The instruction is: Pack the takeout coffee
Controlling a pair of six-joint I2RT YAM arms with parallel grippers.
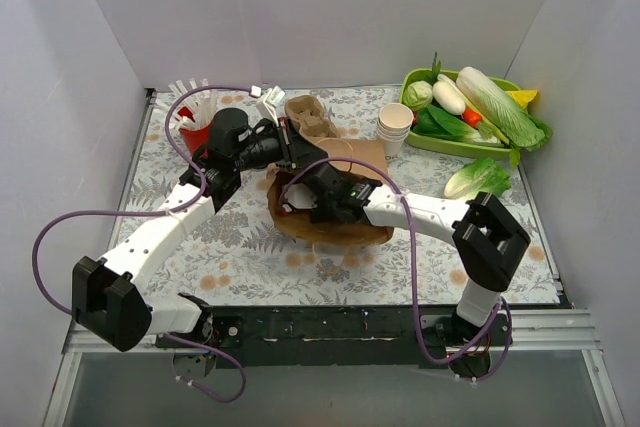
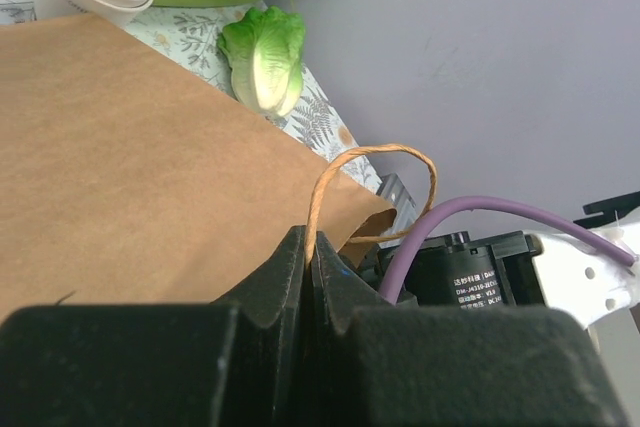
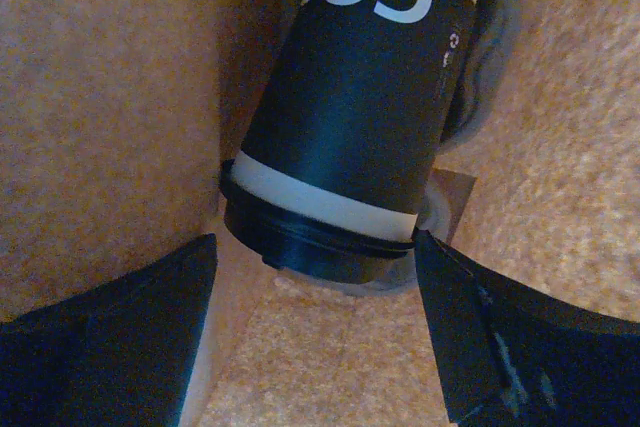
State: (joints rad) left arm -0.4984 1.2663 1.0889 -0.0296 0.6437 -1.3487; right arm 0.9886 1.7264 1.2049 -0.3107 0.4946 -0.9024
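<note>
Floral cloth covers the table [image 1: 250, 267], where the bag [image 1: 330, 230] sits with its twine handle [image 2: 380, 148] pinched tight in my left claw [image 2: 310, 267]. My right claw [image 3: 317, 242] is inside the bag, fingers wide apart. The cup [image 3: 350, 107], dark-sleeved with white bands, lies just ahead, its black lid [image 3: 290, 242] nearest me between my fingertips; I cannot tell whether they touch it.
</note>
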